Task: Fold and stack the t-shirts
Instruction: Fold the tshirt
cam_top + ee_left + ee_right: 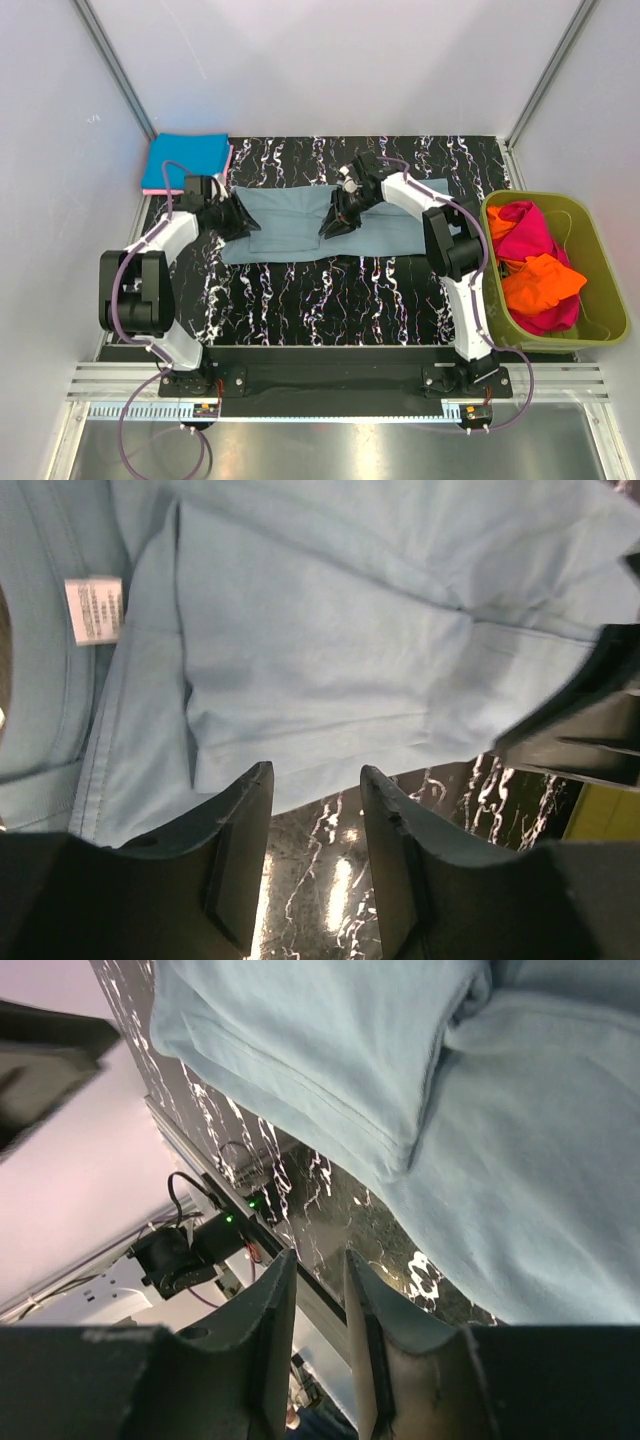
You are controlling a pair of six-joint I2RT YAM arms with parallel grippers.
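A dusty grey-blue t-shirt point(295, 222) lies partly folded across the black marbled mat, its white neck label point(95, 608) showing in the left wrist view. My left gripper point(247, 222) hovers at the shirt's left end, jaws open, with the shirt's edge and mat showing between the fingertips point(317, 780). Over the shirt's middle, my right gripper point(335, 222) is open by a narrow gap point(320, 1260) and holds nothing. A folded bright blue t-shirt point(185, 160) sits on a pink one point(231, 158) at the back left.
An olive-green tub point(596, 330) at the right edge holds magenta point(522, 232) and orange point(540, 282) t-shirts in a loose heap. White walls close in the mat on three sides. The arm bases stand on the front rail.
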